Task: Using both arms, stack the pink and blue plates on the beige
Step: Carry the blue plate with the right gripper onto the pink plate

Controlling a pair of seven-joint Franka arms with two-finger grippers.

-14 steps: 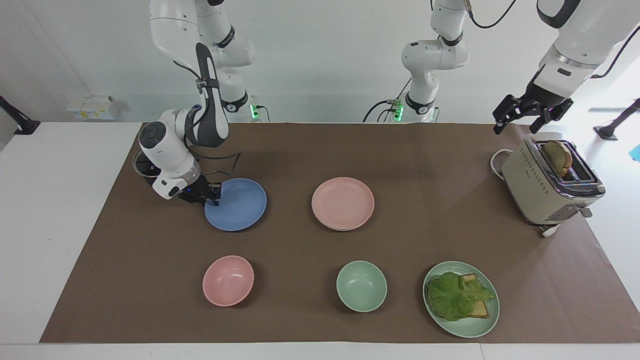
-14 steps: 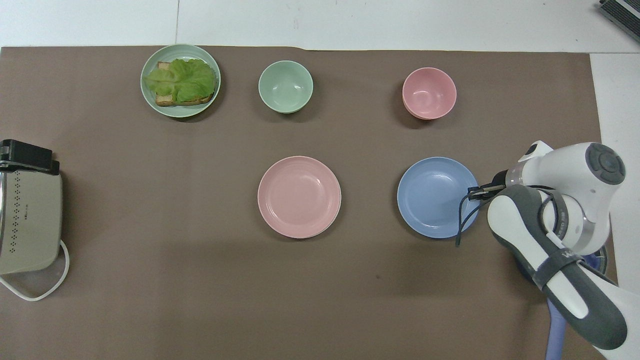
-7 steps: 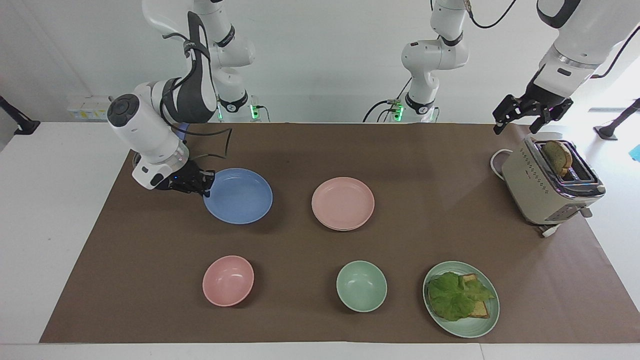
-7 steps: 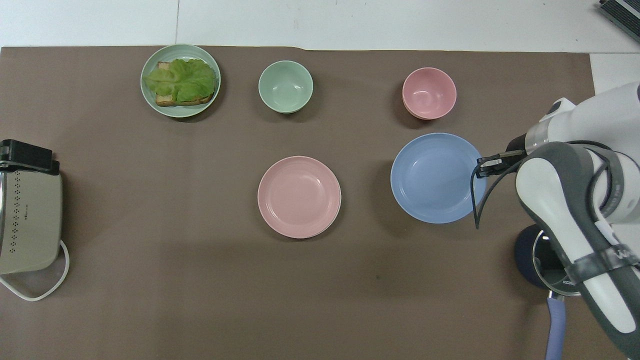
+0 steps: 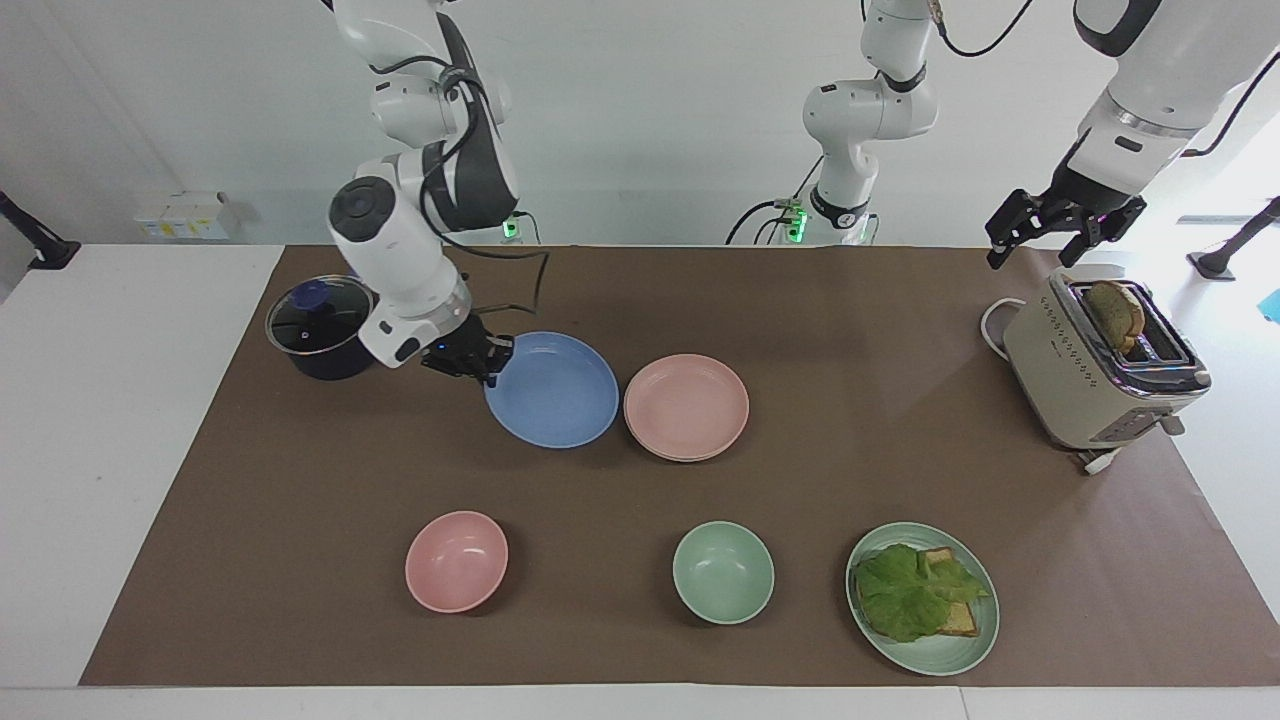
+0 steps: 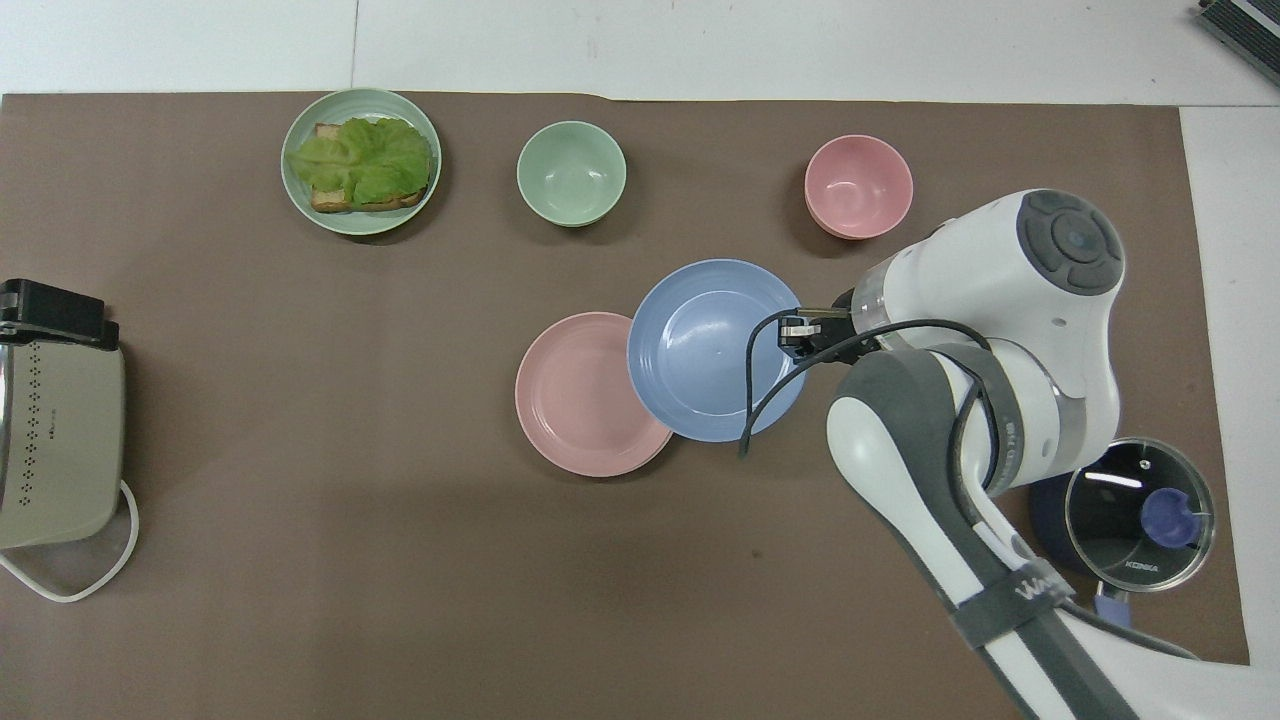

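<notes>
The blue plate (image 5: 552, 390) (image 6: 705, 350) hangs a little above the brown mat. My right gripper (image 5: 487, 362) (image 6: 800, 330) is shut on the plate's rim at the right arm's end. In the overhead view the blue plate's edge overlaps the pink plate (image 5: 686, 405) (image 6: 585, 395), which lies at the table's middle. Under the pink plate only a thin rim of the beige plate (image 5: 690, 458) peeks out. My left gripper (image 5: 1032, 258) waits open in the air over the toaster, holding nothing.
A dark pot with a glass lid (image 5: 320, 325) stands at the right arm's end. A pink bowl (image 5: 456, 560), a green bowl (image 5: 722, 572) and a green plate with lettuce and toast (image 5: 935, 655) line the edge farthest from the robots. The toaster (image 5: 1095, 365) holds a bread slice.
My right gripper has lifted the blue plate off the mat and carried it toward the pink plate at the table's middle, uncovering the pot. The left arm has not moved.
</notes>
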